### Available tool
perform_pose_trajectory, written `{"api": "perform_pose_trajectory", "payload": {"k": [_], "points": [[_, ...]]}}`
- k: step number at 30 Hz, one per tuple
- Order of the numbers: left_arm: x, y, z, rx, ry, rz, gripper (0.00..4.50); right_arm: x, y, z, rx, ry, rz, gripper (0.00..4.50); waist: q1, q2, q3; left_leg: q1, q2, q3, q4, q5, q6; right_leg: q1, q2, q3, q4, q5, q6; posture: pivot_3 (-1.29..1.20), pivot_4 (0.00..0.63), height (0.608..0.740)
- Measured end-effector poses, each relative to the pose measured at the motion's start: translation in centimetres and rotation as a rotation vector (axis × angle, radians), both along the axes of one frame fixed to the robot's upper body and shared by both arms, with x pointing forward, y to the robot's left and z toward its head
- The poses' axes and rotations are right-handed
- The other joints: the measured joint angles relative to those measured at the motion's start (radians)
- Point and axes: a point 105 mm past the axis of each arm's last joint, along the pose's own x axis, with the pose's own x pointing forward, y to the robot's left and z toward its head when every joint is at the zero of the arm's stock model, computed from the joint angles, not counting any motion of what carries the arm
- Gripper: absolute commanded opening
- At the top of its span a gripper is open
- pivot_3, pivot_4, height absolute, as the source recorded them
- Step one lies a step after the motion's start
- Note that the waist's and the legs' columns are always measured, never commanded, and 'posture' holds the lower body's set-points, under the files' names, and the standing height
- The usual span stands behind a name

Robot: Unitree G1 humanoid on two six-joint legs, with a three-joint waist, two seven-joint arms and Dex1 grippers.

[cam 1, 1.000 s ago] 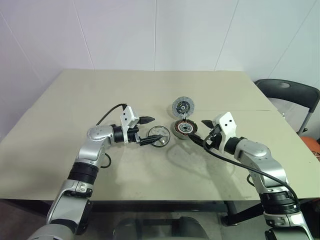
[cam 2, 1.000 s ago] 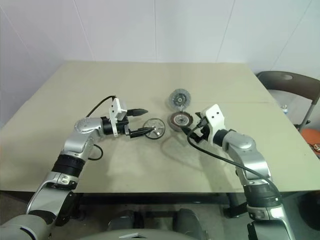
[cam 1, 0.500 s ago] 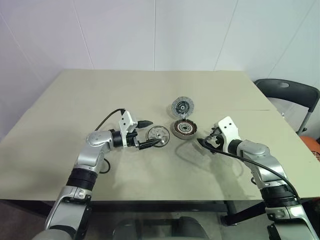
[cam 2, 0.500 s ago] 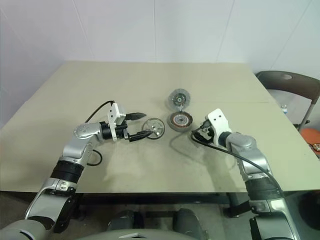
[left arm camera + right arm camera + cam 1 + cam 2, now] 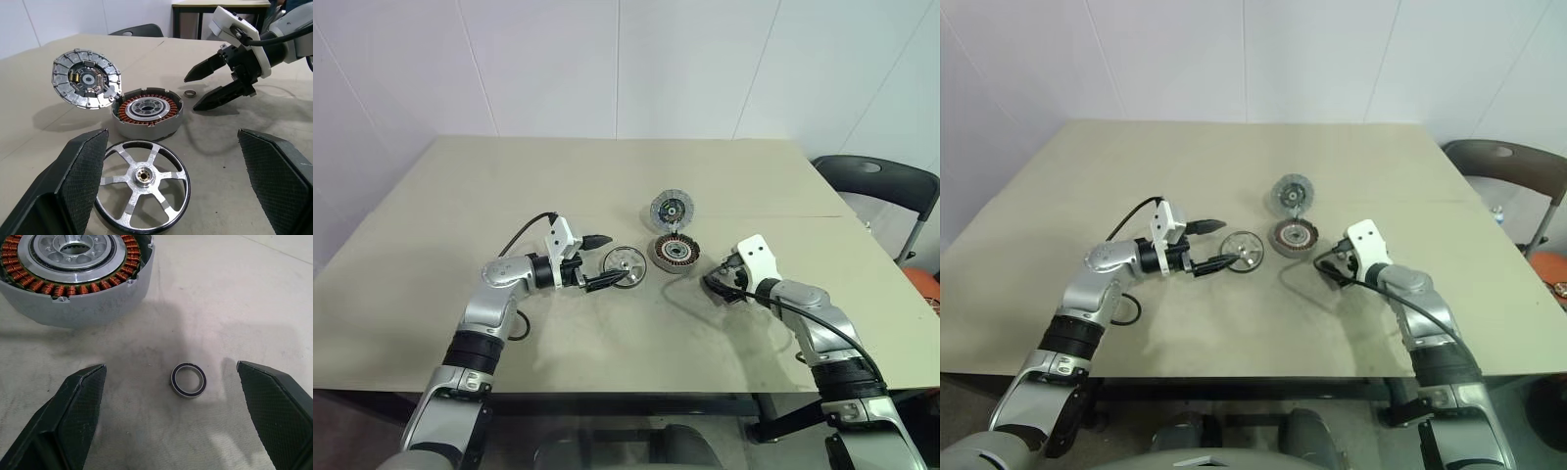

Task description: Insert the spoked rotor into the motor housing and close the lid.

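- The spoked rotor (image 5: 142, 176) is lying flat on the counter (image 5: 460, 196), just in front of the left gripper (image 5: 171, 186), whose jaws are standing wide and empty on either side of it.
- The right gripper (image 5: 171, 431) is also keeping its jaws wide and empty, with a small ring (image 5: 188, 380) lying between them on the counter.
- The motor housing (image 5: 146, 113) is standing just beyond the rotor, copper windings showing; the lid (image 5: 87, 78) is leaning against its rim.
- I judge that the grasping step is in hand: next, the right jaws need to close on the small ring.
- The wrist views are showing the small ring clearly; in the head views it is too small to tell.
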Motion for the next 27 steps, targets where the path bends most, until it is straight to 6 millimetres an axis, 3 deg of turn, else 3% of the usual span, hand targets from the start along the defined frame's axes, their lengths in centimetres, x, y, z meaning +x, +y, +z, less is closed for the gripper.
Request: {"api": "perform_pose_trajectory", "payload": {"k": [2, 5, 16, 22, 25, 27], "points": [[0.0, 0.0, 0.0, 0.000, 0.000, 0.000, 4.50, -0.1, 0.0, -0.1, 0.005, 0.008, -0.004, 4.46, 0.000, 0.000, 0.000, 0.000, 0.000, 0.000, 0.000, 0.000, 0.000, 0.000, 0.000, 0.000, 0.000, 0.000, 0.000, 0.00, 0.000, 0.740], [0.0, 0.0, 0.0, 0.000, 0.000, 0.000, 4.50, -0.1, 0.1, -0.2, 0.021, 0.016, -0.003, 3.88, 0.000, 0.000, 0.000, 0.000, 0.000, 0.000, 0.000, 0.000, 0.000, 0.000, 0.000, 0.000, 0.000, 0.000, 0.000, 0.00, 0.000, 0.740], [0.1, 0.1, 0.0, 0.003, -0.002, 0.011, 4.50, -0.4, 1.3, -0.5, 0.063, 0.044, 0.042, 0.19, 0.001, 0.000, 0.000, 0.000, 0.000, 0.000, 0.003, -0.001, 0.001, 0.001, 0.000, 0.000, 0.000, 0.001, 0.000, 0.00, 0.000, 0.740], [0.2, 0.3, 0.0, 0.008, -0.004, 0.016, 4.50, -0.3, 1.3, -0.5, 0.068, 0.034, 0.036, 0.19, 0.000, 0.000, 0.000, 0.000, 0.000, 0.000, 0.003, -0.001, 0.001, 0.001, -0.001, 0.000, 0.000, 0.001, 0.000, 0.00, 0.000, 0.740], [0.2, 0.3, 0.0, 0.008, -0.004, 0.016, 4.50, -0.1, 1.2, -0.3, 0.089, 0.021, 0.014, 0.79, -0.001, 0.000, 0.000, 0.000, 0.001, 0.000, 0.003, -0.001, 0.001, 0.001, 0.000, 0.000, 0.000, 0.002, 0.001, 0.00, 0.000, 0.740], [0.1, 0.2, 0.0, 0.009, -0.003, 0.016, 4.50, 0.0, 0.7, 0.1, 0.107, 0.009, -0.004, 1.42, 0.000, 0.000, 0.000, 0.000, 0.001, 0.000, 0.003, -0.001, 0.001, 0.000, 0.000, 0.000, 0.000, 0.002, 0.001, 0.00, 0.000, 0.740]]}}
